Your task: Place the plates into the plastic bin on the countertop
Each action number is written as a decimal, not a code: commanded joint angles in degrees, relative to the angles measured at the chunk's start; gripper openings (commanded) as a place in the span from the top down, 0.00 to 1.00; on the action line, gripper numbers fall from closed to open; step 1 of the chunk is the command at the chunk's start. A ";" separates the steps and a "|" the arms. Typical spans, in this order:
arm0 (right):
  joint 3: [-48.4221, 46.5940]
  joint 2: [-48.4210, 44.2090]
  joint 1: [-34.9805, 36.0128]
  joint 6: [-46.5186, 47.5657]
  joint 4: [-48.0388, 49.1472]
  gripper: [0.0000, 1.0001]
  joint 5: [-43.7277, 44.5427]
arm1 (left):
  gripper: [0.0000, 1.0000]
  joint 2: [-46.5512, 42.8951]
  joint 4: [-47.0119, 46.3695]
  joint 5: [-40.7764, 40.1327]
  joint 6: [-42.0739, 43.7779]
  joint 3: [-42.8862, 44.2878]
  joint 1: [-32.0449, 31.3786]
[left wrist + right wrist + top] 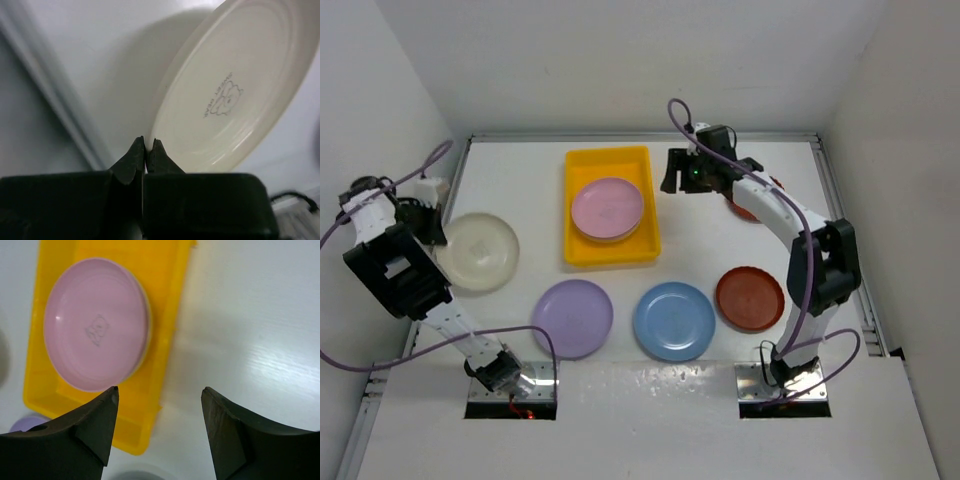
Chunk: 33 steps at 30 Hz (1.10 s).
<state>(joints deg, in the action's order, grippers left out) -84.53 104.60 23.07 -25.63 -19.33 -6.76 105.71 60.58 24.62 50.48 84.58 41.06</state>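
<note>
Left of the yellow bin (610, 258), the left gripper (145, 144) had its jaws pinched on just the thin rim of the cream plate (235, 85), which might slip when lifted; the right gripper (160, 391) hung wide-jawed and empty beside the bin.

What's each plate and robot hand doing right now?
pink plate, on a stack in yellow bin
cream plate, rim pinched by left gripper
lilac plate, flat on countertop
blue plate, flat on countertop
near red-brown plate, flat on countertop
right gripper, open and empty
</note>
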 commanded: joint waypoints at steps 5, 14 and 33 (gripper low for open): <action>6.22 -6.24 -3.12 -1.44 0.88 0.33 0.96 | 1.00 -8.32 -14.67 26.96 -24.31 9.64 -7.10; 12.28 -8.79 -6.19 -2.06 -2.29 0.33 -1.58 | 1.00 3.61 -24.89 15.38 -47.22 17.89 -26.89; 25.02 -14.07 -6.37 3.64 -7.21 0.30 -5.35 | 0.89 15.23 -20.42 4.48 -43.72 20.89 -44.39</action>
<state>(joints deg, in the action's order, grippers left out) -60.71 92.60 16.53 -25.19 -25.96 -8.99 121.54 38.26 31.40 4.62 103.24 -1.41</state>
